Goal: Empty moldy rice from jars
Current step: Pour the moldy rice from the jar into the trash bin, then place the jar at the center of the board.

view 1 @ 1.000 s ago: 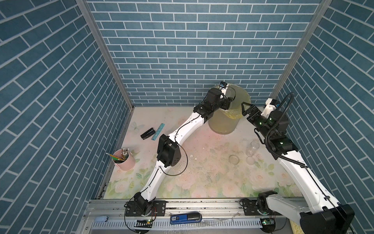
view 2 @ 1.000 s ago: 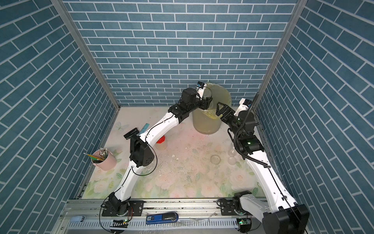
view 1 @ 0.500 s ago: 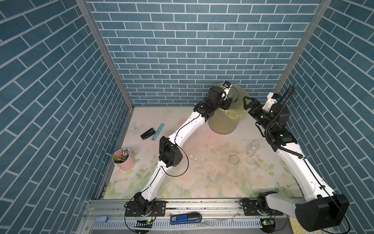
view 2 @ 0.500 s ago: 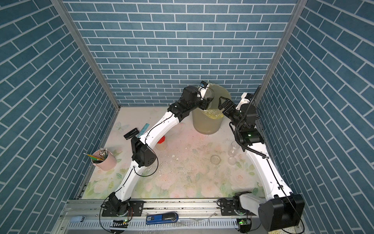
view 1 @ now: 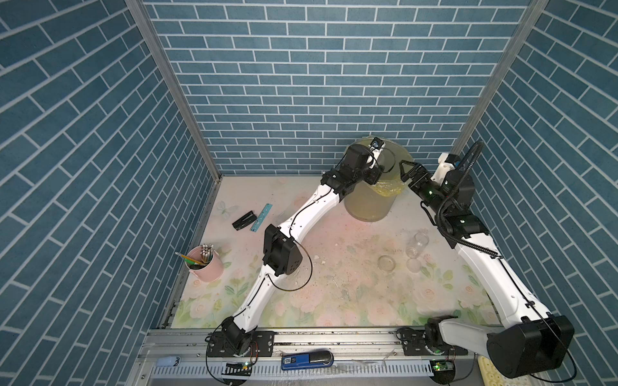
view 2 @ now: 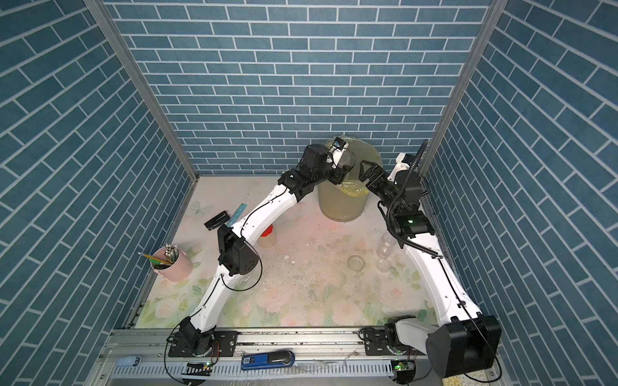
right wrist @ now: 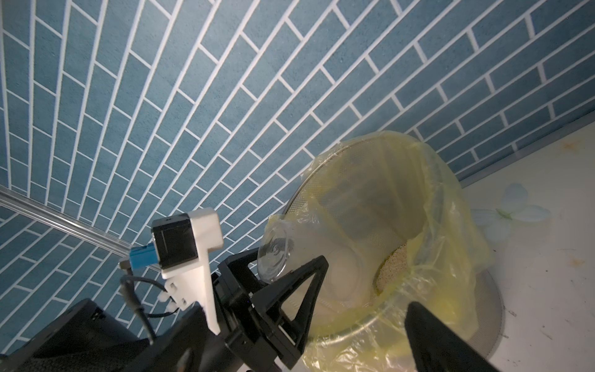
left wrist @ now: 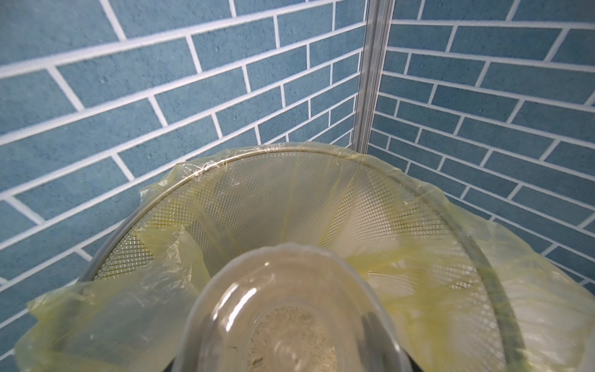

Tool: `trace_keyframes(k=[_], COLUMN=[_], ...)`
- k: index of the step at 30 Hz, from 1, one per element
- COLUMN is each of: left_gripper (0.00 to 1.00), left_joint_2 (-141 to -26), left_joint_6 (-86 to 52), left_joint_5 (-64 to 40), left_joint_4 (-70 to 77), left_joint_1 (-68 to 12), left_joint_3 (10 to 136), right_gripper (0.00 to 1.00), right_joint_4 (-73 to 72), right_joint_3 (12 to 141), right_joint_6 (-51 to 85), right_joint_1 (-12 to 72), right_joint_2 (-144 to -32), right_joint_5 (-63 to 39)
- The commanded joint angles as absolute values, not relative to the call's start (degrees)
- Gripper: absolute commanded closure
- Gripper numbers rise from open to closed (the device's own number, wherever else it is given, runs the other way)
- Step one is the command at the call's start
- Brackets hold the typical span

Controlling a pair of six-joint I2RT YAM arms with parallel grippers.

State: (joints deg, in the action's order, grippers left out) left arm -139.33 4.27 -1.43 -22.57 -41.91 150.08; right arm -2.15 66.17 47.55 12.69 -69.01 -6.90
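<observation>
— Where do we see the rice?
— Down in the bin (view 1: pixel 368 207) at the back of the table (view 1: pixel 351 300). The rice (right wrist: pixel 392 267) lies as a pale, grainy heap inside the yellow bag (right wrist: pixel 450 225).
— And our left gripper?
— Our left gripper (right wrist: pixel 278 261) pinches the tipped jar (left wrist: pixel 283 290) over the bin, base raised and mouth pointing down into the bag. A grainy patch shows through the glass. We cannot tell whether it is in the jar or below it.
— Our right gripper?
— Our right gripper (view 1: pixel 409 167) hangs just beside the bin's rim, its fingers spread wide with nothing between them.
— The other jars?
— An open jar (view 1: pixel 418 245) stands upright on the table near the right arm. A clear lid (view 1: pixel 387 263) and a second lid (view 1: pixel 413 265) lie just in front of it. In a top view, a red-capped jar (view 2: pixel 267 234) stands partly hidden behind the left arm.
</observation>
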Motion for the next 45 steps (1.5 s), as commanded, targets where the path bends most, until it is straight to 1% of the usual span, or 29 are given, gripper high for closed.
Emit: trace_keyframes(k=[1,4,7,9,14,18,21,23,25,27,30,33,36,38,41,45], left_gripper=[0.63,0.66,0.66,0.66,0.66,0.66,0.65,0.64,0.64,0.64,0.64,0.64,0.64,0.66,0.66,0.68], left_joint_2=[-138.3,-136.6,-132.3,-129.2,-121.2,-116.6,-112.7,-109.8,-106.6,-103.9,-100.6,-100.0,-101.3,-102.2,-103.0,-103.7], left_joint_6=[4.6,4.4,1.9,-1.6,-6.7,-9.0,-13.4,-17.3,-22.2,-25.8,-30.3,-34.9,-38.1,-38.4,-36.1,-37.4], left_joint_5=[-0.7,-0.2,2.0,1.6,5.4,6.7,6.0,5.5,4.6,5.4,7.3,9.4,10.1,10.3,12.3,14.4], left_joint_4=[-18.8,-17.0,-9.4,-4.3,6.0,9.2,14.4,18.3,22.5,26.7,33.9,43.0,50.1,52.9,57.7,63.7], left_joint_1=[-41.6,-41.6,-41.3,-40.7,-40.5,-40.4,-40.0,-39.6,-39.1,-39.0,-39.0,-39.0,-39.1,-39.7,-41.5,-42.2], left_joint_3=[150.3,149.4,142.0,137.0,125.2,120.3,114.3,109.4,104.4,99.2,91.6,85.3,82.8,82.3,81.2,79.0], right_gripper=[0.04,0.04,0.04,0.04,0.02,0.02,0.02,0.03,0.03,0.03,0.05,0.05,0.05,0.05,0.05,0.05], right_joint_4=[-3.4,-3.5,-3.1,-3.1,-2.5,-4.5,-6.6,-8.2,-12.9,-16.1,-22.0,-27.4,-28.7,-29.1,-29.9,-32.8], right_joint_3=[66.6,66.5,66.4,66.3,68.2,68.0,68.2,68.6,68.3,67.9,65.1,62.4,62.0,62.3,62.8,62.6], right_joint_6=[47.2,47.2,47.2,47.6,49.5,51.5,54.3,57.6,63.4,69.3,77.1,83.0,85.6,86.8,88.3,90.6], right_joint_1=[12.5,12.4,12.4,12.4,12.2,12.2,12.2,12.0,11.9,11.9,11.9,12.4,13.8,15.4,18.0,21.2], right_joint_2=[-68.3,-67.8,-67.8,-67.9,-69.6,-70.2,-71.2,-71.9,-73.0,-73.6,-73.8,-73.4,-73.4,-73.9,-75.5,-78.4], right_joint_5=[-6.3,-6.3,-5.8,-5.8,-9.6,-10.3,-12.7,-16.0,-21.6,-25.0,-27.0,-27.4,-27.8,-27.7,-27.1,-25.3])
